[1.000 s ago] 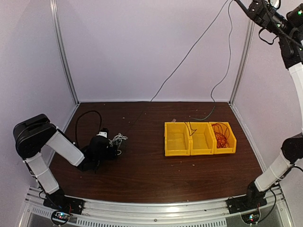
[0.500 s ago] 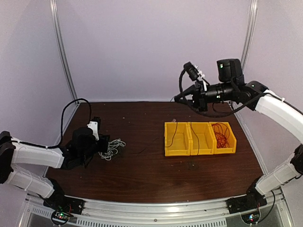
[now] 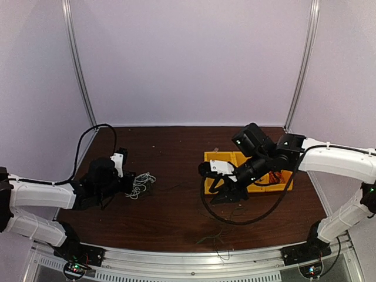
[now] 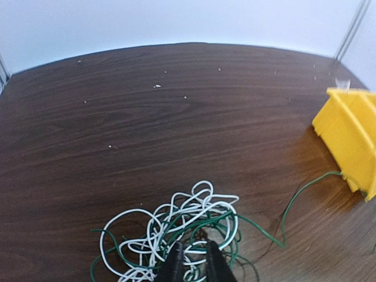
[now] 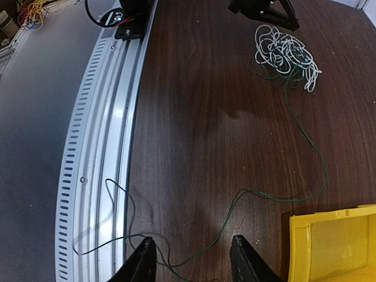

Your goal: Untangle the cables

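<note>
The cables (image 4: 194,220) lie as a tangle of white and green wire on the dark table, also seen as the cables (image 3: 141,185) in the top view. My left gripper (image 4: 195,261) has its tips above the tangle, slightly open and holding nothing. One green cable (image 5: 305,147) trails out of the bundle (image 5: 285,53) across the table to the front rail. My right gripper (image 5: 194,252) hangs open low over that green strand, holding nothing; from above the right gripper (image 3: 220,194) sits beside the yellow bins.
A row of yellow bins (image 3: 283,181) stands right of centre, partly under the right arm; one bin corner (image 5: 329,247) is close to the right fingers. The right arm's thick black cable (image 3: 235,218) loops onto the table. The slotted metal rail (image 5: 100,147) runs along the front edge.
The right arm swung down from high at the back to low beside the bins and its gripper opened. The left gripper narrowed its jaws and rose above the tangle. A green strand now lies by the front rail.
</note>
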`<action>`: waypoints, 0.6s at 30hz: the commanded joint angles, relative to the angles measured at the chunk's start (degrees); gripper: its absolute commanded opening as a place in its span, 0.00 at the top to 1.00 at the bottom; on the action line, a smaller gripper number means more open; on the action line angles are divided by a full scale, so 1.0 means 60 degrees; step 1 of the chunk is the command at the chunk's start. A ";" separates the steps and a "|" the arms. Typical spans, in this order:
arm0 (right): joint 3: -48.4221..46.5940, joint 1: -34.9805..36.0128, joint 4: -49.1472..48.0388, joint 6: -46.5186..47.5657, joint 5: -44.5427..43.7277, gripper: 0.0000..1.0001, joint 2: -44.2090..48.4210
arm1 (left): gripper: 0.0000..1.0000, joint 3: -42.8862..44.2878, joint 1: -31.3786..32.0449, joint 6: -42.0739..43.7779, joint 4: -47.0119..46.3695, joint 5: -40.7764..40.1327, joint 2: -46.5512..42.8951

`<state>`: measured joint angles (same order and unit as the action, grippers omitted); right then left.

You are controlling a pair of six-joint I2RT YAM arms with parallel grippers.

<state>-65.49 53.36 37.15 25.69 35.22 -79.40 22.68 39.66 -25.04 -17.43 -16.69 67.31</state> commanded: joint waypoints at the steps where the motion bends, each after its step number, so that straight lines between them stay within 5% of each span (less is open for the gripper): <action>1: -0.0585 -0.0183 -0.0028 0.0679 -0.0679 0.49 -0.0912 | 0.69 0.0638 -0.0133 -0.0242 0.0278 0.0508 0.0725; 9: -0.2881 -0.0254 -0.2180 -0.1148 -0.0097 0.47 -0.3658 | 0.64 0.1192 -0.0631 -0.0496 0.0419 0.1980 0.1746; 18: -0.5917 -0.0002 -0.2828 -0.1926 -0.0374 0.42 -0.7280 | 0.56 0.0723 -0.1544 -0.0793 -0.0217 0.3507 0.1812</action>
<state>-95.13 52.95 23.53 18.33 34.20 -117.16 28.47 32.86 -28.56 -14.28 -2.28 77.82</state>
